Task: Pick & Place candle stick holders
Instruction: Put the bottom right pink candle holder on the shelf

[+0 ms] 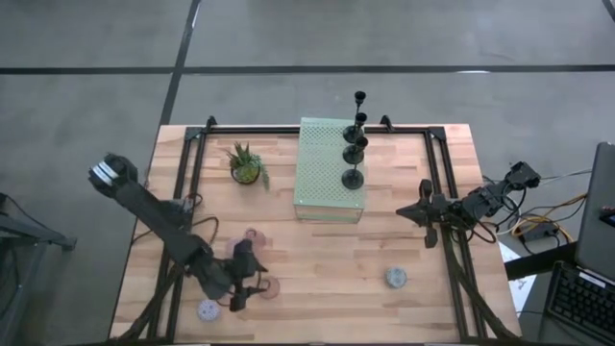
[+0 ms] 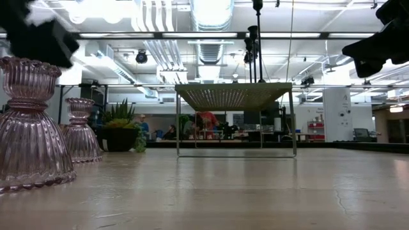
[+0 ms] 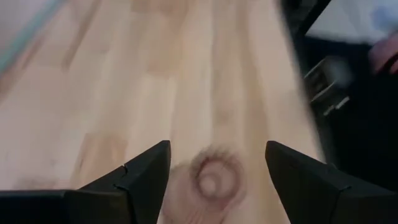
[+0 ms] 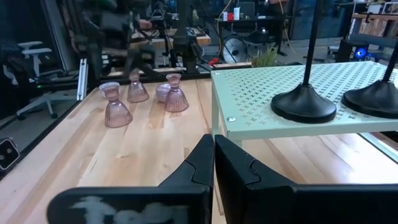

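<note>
Three pink glass candle stick holders stand on their round bases on the near left part of the wooden table. A lavender holder stands among them, another sits by the near edge, and a third sits near right. Several black slim-stemmed holders stand in a row on the pale green perforated block. My left gripper is open above a blurred pink holder, one finger on either side, not touching it. My right gripper is shut at the right, holding nothing.
A small green potted plant stands left of the block. Black frame rails run along the table's left, far and right sides. Bare wood lies between the pink holders and the near right lavender holder.
</note>
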Controlling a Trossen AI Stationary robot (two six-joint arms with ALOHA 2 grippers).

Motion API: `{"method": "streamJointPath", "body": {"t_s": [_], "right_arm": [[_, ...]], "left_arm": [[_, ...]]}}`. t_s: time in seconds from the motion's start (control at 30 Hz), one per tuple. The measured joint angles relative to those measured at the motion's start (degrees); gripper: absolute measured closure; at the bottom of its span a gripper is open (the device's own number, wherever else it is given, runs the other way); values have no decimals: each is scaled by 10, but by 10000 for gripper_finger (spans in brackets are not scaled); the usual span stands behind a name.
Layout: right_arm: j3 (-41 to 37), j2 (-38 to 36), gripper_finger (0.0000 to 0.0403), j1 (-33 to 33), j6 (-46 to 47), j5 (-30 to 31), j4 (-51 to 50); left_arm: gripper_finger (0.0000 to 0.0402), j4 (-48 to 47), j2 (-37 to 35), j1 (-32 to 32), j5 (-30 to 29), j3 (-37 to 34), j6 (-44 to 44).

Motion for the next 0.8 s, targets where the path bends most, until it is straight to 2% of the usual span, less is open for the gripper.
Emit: {"method": "streamJointPath", "body": {"t_s": [0.27, 0.8], "right_arm": [[0, -1, 394, 0, -2, 0, 0], [0, -1, 394, 0, -1, 0, 0]], "left_arm": [[136, 0, 43, -6, 7, 7, -26], [146, 14, 71, -6, 13, 11, -41]]}}
